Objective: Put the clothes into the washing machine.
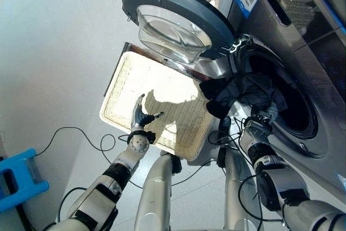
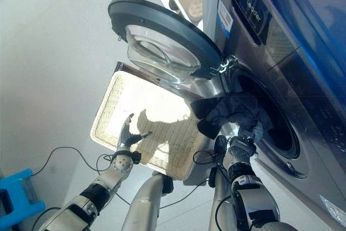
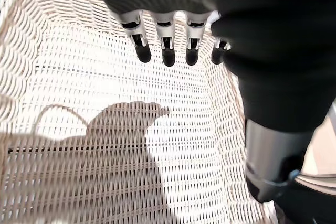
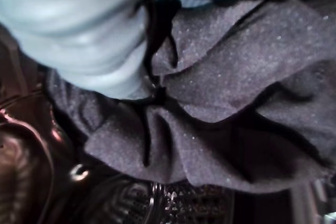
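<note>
Dark cloth (image 4: 226, 119) close before the right wrist view, folded and bunched, own pale blue thumb (image 4: 79, 30) beside it, drum holes below; right hand (image 1: 260, 120) at the washer (image 1: 303, 79) mouth, fingers buried in cloth, state impossible to tell; from the eye views, same dark cloth hanging half over the lower lip of the opening, partly inside; door (image 1: 175, 17) swung wide open above the basket (image 1: 121, 79); left hand (image 1: 141, 116) over the wicker basket, fingers straight and spread, holding nothing; left wrist view looking down into bare weave with fingers (image 3: 168, 51) extended; grey floor (image 1: 54, 52) all around; blue stool (image 1: 19, 177) off at the left.
</note>
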Tool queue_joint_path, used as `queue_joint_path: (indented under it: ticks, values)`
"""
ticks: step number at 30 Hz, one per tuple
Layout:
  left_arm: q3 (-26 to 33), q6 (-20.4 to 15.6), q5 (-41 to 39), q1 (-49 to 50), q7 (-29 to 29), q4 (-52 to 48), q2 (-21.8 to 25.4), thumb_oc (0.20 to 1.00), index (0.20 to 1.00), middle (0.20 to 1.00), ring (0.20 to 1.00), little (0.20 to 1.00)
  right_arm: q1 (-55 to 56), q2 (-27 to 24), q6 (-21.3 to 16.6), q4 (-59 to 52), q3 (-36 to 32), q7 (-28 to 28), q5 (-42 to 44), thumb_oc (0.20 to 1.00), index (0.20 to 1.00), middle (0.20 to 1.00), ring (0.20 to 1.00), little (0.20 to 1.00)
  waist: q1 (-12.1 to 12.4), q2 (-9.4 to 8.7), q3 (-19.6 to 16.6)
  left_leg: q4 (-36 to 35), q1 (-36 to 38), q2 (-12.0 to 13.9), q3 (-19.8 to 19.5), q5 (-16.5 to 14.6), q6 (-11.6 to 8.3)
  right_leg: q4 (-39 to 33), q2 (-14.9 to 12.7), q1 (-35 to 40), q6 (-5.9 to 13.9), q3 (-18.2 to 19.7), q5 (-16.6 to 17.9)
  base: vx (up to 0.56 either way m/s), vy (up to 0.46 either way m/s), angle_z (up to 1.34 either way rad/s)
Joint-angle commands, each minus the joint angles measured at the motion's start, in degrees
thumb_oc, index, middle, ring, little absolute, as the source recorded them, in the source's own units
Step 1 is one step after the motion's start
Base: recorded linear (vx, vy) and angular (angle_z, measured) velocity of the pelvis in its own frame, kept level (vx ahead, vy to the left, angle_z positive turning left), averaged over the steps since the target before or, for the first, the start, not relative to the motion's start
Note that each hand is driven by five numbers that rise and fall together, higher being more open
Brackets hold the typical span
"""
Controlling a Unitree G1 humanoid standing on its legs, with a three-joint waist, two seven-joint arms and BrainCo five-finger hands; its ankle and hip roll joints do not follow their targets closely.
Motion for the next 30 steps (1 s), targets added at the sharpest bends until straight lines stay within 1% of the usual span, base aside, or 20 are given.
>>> queue_joint_path:
  ticks: [1,2,3,4,5,7,9,10,11,13,14,16,17,18,19,20,22,23,27,30]
  values:
    - [-0.5,-0.4,-1.6,-2.4,-0.8,-2.7,2.4,1.0,1.0,1.0,1.0,1.0,-2.5,-5.9,-4.9,-0.6,-2.9,0.2,0.8,0.2,0.2,0.2,0.2,0.2,1.2,0.74,-1.0,4.5,-1.4,-4.2,-1.1,-5.8,-2.63,5.4,0.0,0.9,5.46,-4.3,-4.3,0.0,-0.095,0.17]
    - [-0.7,0.0,-1.9,-2.4,-1.1,-3.1,3.0,1.0,1.0,1.0,1.0,1.0,-3.2,-6.6,-6.0,-0.9,-3.4,-0.7,0.8,0.2,0.2,0.2,0.2,0.2,1.3,0.73,-1.0,4.6,-1.6,-4.2,-1.2,-5.9,-2.59,5.6,0.0,0.7,5.49,-4.4,-4.2,-0.01,-0.083,0.13]
    - [-0.8,0.4,-2.4,-2.6,-1.5,-3.8,3.8,1.0,1.0,1.0,1.0,1.0,-4.3,-7.2,-8.0,-2.0,-4.5,-2.3,0.8,0.2,0.2,0.2,0.2,0.2,1.5,0.76,-1.0,4.6,-2.2,-4.2,-1.3,-5.5,-2.44,5.7,0.0,0.1,5.36,-4.5,-3.8,0.0,-0.058,0.03]
    - [-0.9,0.6,-2.6,-2.3,-1.7,-4.2,4.1,1.0,1.0,1.0,1.0,1.0,-4.5,-7.6,-9.1,-2.5,-5.2,-3.0,0.8,0.2,0.2,0.2,0.2,0.2,1.5,0.69,-1.0,4.8,-1.8,-4.2,-1.4,-6.0,-2.51,5.9,-0.1,0.3,5.57,-4.4,-4.1,-0.02,-0.057,0.02]
    - [-1.2,0.8,-3.0,-2.5,-1.7,-4.7,4.7,1.0,1.0,1.0,1.0,1.0,-4.8,-8.2,-11.1,-2.4,-5.9,-3.9,0.8,0.2,0.2,0.2,0.2,0.2,1.6,0.64,-1.0,4.7,-2.4,-4.2,-1.5,-5.7,-2.38,5.8,-0.1,-0.2,5.47,-4.5,-3.7,0.01,-0.036,0.05]
    - [-1.8,0.6,-3.7,-2.2,-1.9,-5.1,5.3,1.0,1.0,1.0,1.0,1.0,-5.4,-9.6,-13.8,-1.7,-6.3,-6.3,0.8,0.2,0.2,0.2,0.2,0.2,1.6,0.58,-1.0,4.9,-2.1,-4.2,-1.6,-6.2,-2.47,6.0,0.0,0.1,5.61,-4.4,-4.0,0.01,-0.012,0.08]
    - [-2.3,0.4,-3.7,-2.1,-1.9,-5.6,5.7,1.0,1.0,1.0,1.0,1.0,-6.3,-11.7,-16.1,-0.4,-7.1,-8.0,0.8,0.2,0.2,0.2,0.2,0.2,1.7,0.76,-1.0,4.9,-2.1,-4.2,-1.7,-6.3,-2.4,6.0,0.0,-0.1,5.62,-4.4,-4.0,0.0,0.006,0.06]
    - [-2.3,0.4,-3.7,-2.2,-1.9,-5.7,5.8,1.0,1.0,1.0,1.0,1.0,-6.5,-12.1,-16.7,-0.1,-7.2,-8.3,0.8,0.2,0.2,0.2,0.2,0.2,1.7,0.82,-1.0,4.8,-2.5,-4.2,-1.7,-5.9,-2.32,5.9,0.0,-0.4,5.47,-4.5,-3.6,-0.02,0.007,0.06]
    - [-3.1,0.0,-4.3,-2.0,-2.1,-6.6,6.9,1.0,1.0,1.0,1.0,1.0,-6.8,-14.7,-18.8,1.3,-8.5,-10.5,0.8,0.2,0.2,0.2,0.2,0.2,1.7,1.01,-1.0,4.9,-2.8,-4.2,-1.6,-6.0,-2.29,6.0,-0.2,-0.7,5.45,-4.5,-3.5,-0.02,0.002,0.06]
    - [-3.5,-0.1,-4.6,-1.9,-2.1,-6.9,7.2,1.0,1.0,1.0,1.0,1.0,-6.7,-15.8,-19.6,2.1,-9.1,-11.8,0.8,0.2,0.2,0.2,0.2,0.2,1.7,1.08,-1.0,5.0,-3.0,-4.2,-1.6,-6.0,-2.26,6.1,-0.2,-1.0,5.44,-4.5,-3.4,0.0,0.0,0.05]
    - [-4.1,0.0,-5.4,-1.6,-1.9,-7.7,7.8,1.0,1.0,1.0,1.0,1.0,-6.6,-17.6,-21.0,3.4,-9.9,-12.6,0.8,0.2,0.2,0.2,0.2,0.2,1.6,1.3,-1.0,5.0,-3.0,-4.2,-1.5,-6.0,-2.29,6.1,-0.3,-1.1,5.52,-4.4,-3.4,0.0,0.0,0.07]
    - [-4.8,0.1,-6.1,-1.1,-1.8,-8.8,8.4,1.0,1.0,1.0,1.0,1.0,-6.1,-19.3,-22.1,4.1,-10.6,-12.7,0.8,0.2,0.2,0.2,0.2,0.2,1.6,1.52,-1.0,5.2,-2.7,-4.2,-1.6,-6.6,-2.4,6.4,-0.5,-0.9,5.74,-4.2,-3.8,0.01,0.002,0.05]
    - [-5.0,0.3,-6.3,-1.0,-1.9,-9.8,9.0,1.0,1.0,1.0,1.0,1.0,-5.9,-20.4,-23.0,3.9,-11.2,-12.8,0.8,0.2,0.2,0.2,0.2,0.2,1.5,1.61,-1.0,5.2,-3.3,-4.2,-1.5,-6.0,-2.34,6.2,-0.6,-1.5,5.57,-4.3,-3.2,0.0,0.0,0.0]
    - [-5.0,0.3,-6.3,-1.0,-1.9,-9.8,9.0,1.0,1.0,1.0,1.0,1.0,-5.9,-20.4,-23.0,3.9,-11.2,-12.8,0.8,0.2,0.2,0.2,0.2,0.2,1.5,1.61,-1.0,5.2,-3.3,-4.2,-1.5,-6.0,-2.34,6.2,-0.6,-1.5,5.57,-4.3,-3.2,0.0,0.0,0.0]
    - [-5.3,0.5,-6.3,-0.6,-1.8,-10.5,9.3,1.0,1.0,1.0,1.0,1.0,-5.4,-20.6,-24.1,2.9,-11.5,-13.0,0.8,0.2,0.2,0.2,0.2,0.2,1.5,1.62,-1.0,5.2,-3.4,-4.2,-1.4,-6.0,-2.31,6.1,-0.6,-1.6,5.58,-4.3,-3.1,0.0,0.0,0.0]
    - [-5.9,0.8,-6.1,0.1,-1.3,-11.9,9.8,1.0,1.0,1.0,1.0,1.0,-4.3,-20.5,-27.4,0.4,-12.0,-14.4,0.8,0.2,0.2,0.2,0.2,0.2,1.2,1.53,-1.0,5.1,-3.4,-4.3,-1.5,-6.1,-2.31,6.0,-0.6,-1.6,5.64,-4.1,-3.0,-0.01,-0.02,-0.03]
    - [-6.2,1.1,-6.1,0.2,-1.2,-12.4,10.0,1.0,1.0,1.0,1.0,1.0,-4.2,-20.7,-29.1,-0.3,-12.6,-15.9,0.8,0.2,0.2,0.2,0.2,0.2,1.2,1.54,-1.0,4.9,-3.4,-4.2,-1.5,-6.0,-2.34,5.8,-0.5,-1.7,5.67,-4.0,-2.9,0.0,0.0,0.0]
    - [-6.5,1.1,-6.2,0.3,-1.1,-12.7,10.1,1.0,1.0,1.0,1.0,1.0,-4.1,-21.4,-30.5,-0.5,-13.5,-17.6,0.8,0.2,0.2,0.2,0.2,0.2,1.0,1.53,-1.0,4.8,-3.3,-4.2,-1.4,-6.0,-2.38,5.7,-0.6,-1.7,5.74,-4.0,-2.8,0.0,0.0,0.0]
    - [-7.2,0.7,-6.2,0.1,-0.8,-13.2,10.4,1.0,1.0,1.0,1.0,1.0,-4.0,-22.1,-32.4,-2.0,-14.5,-18.4,0.8,0.2,0.2,0.2,0.2,0.2,0.9,1.67,-1.0,4.1,-3.0,-4.1,-1.1,-5.6,-2.39,4.9,-0.5,-1.5,5.73,-4.0,-2.4,0.0,0.0,0.0]
    - [-7.9,0.6,-5.9,-0.3,-0.4,-13.6,10.6,1.0,1.0,1.0,1.0,1.0,-4.2,-21.5,-33.7,-4.0,-14.7,-16.9,0.8,0.2,0.2,0.2,0.2,0.2,0.7,1.91,-1.0,3.7,-2.7,-4.0,-0.8,-5.4,-2.53,4.8,-0.4,-1.4,5.72,-3.9,-2.3,0.0,0.0,0.0]
